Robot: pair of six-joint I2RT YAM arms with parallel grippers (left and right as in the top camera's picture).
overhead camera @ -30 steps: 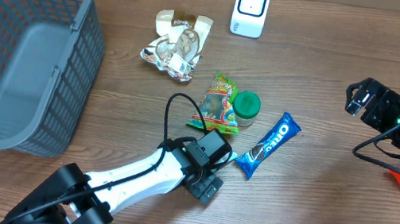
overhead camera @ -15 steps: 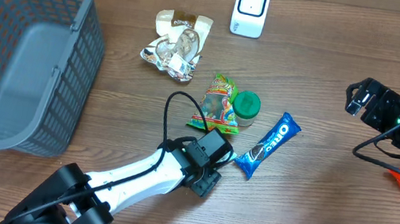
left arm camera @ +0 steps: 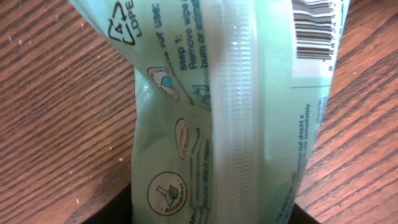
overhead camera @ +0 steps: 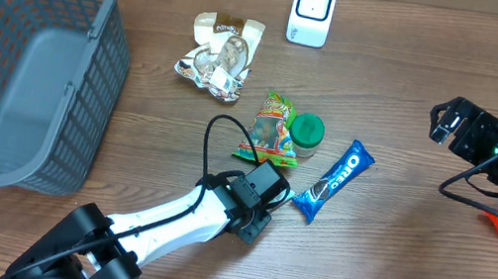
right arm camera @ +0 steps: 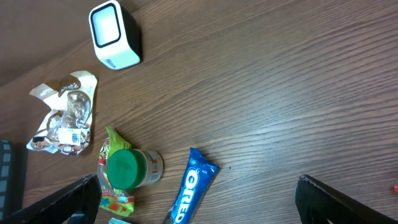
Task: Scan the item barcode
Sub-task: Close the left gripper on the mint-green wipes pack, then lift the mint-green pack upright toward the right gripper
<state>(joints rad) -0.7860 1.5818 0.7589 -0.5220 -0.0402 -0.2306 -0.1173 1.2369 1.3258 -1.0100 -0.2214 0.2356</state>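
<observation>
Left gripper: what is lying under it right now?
A pale green packet on the wooden table, its barcode toward the wrist camera. From overhead the left gripper mostly covers it, so its full outline cannot be seen.

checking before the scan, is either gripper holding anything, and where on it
Left gripper straddles the pale green packet across its width; grip unconfirmed. Right gripper holds nothing.
</observation>
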